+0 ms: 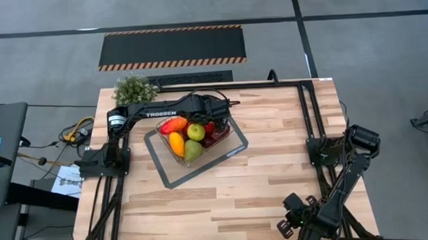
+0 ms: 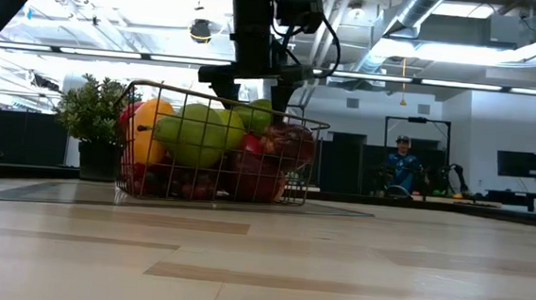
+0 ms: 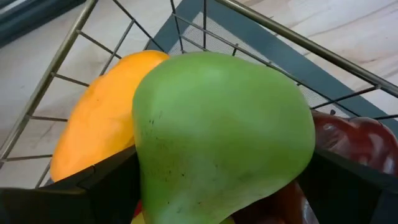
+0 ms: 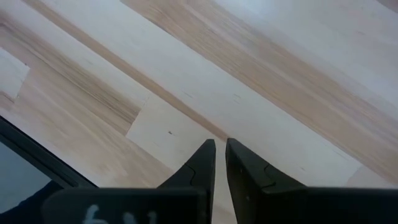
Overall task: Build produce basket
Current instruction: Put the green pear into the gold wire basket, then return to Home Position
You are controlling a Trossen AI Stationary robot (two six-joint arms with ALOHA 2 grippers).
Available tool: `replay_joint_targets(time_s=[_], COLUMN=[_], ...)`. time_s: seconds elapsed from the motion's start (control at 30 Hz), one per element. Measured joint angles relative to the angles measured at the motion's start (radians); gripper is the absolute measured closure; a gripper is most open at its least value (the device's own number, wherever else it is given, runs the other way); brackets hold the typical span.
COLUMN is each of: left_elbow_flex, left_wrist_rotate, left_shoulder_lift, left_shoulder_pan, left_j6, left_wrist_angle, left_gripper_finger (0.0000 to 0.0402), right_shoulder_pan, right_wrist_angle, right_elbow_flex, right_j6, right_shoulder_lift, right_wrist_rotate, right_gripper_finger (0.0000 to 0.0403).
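Note:
The wire basket [image 1: 230, 136] stands on its grey tray [image 1: 164, 174] left of the table's middle. It holds an orange piece [image 1: 176, 143], a red-orange piece [image 1: 174, 124], a green apple [image 1: 196, 131], a green pear [image 1: 192, 150] and dark red pieces [image 1: 216, 134]. My left gripper [image 1: 217, 110] is over the basket's far right end, shut on another green pear [image 3: 224, 130]. In the low view that pear [image 2: 259, 114] shows just under the gripper [image 2: 258, 91], at the top of the pile. My right gripper [image 1: 285, 229] waits slightly open near the table's near right corner. My left gripper pinches the green pear between its two fingers, one finger [image 3: 106, 183] on one flank [image 3: 146, 168] and the other finger [image 3: 351, 180] on the opposite flank [image 3: 301, 155]. It comes from above, pointing down into the basket. Whether the pear rests on the fruit below, I cannot tell.
A bushy potted plant [image 1: 134, 89] stands at the table's far left corner, just beyond the basket. Bare wood [image 1: 274, 175] lies right of and nearer than the tray. Black frame rails [image 1: 309, 116] run along the table's sides. A person [image 2: 401, 159] sits far behind the table.

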Motion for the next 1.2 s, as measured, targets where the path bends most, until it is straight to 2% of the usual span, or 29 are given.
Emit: replay_joint_targets(time_s=[0.23, 0.53, 0.8, 0.93, 1.2], left_elbow_flex=[0.000, 0.000, 0.000, 0.001, 0.093], left_wrist_rotate=[0.004, 0.066, 0.099, 0.158, 0.218], left_shoulder_lift=[0.000, 0.001, 0.001, -0.011, -0.016], left_shoulder_pan=[0.000, 0.036, 0.044, 0.048, 0.050], left_j6=[0.030, 0.062, 0.083, 0.120, 0.089], left_wrist_angle=[0.007, 0.016, 0.012, 0.008, -0.126], left_gripper_finger=[0.0037, 0.0036, 0.0004, 0.0012, 0.0017], right_shoulder_pan=[0.000, 0.000, 0.000, 0.000, 0.000], right_wrist_angle=[0.000, -0.006, -0.013, -0.015, -0.024], right_elbow_flex=[0.000, 0.000, 0.000, 0.000, 0.000], right_j6=[-0.005, -0.009, -0.011, -0.011, -0.008], right_shoulder_lift=[0.000, 0.000, 0.000, 0.000, 0.000], right_wrist_rotate=[0.000, 0.000, 0.000, 0.000, 0.000], right_gripper_finger=[0.0340, 0.0340, 0.0340, 0.0340, 0.0340])
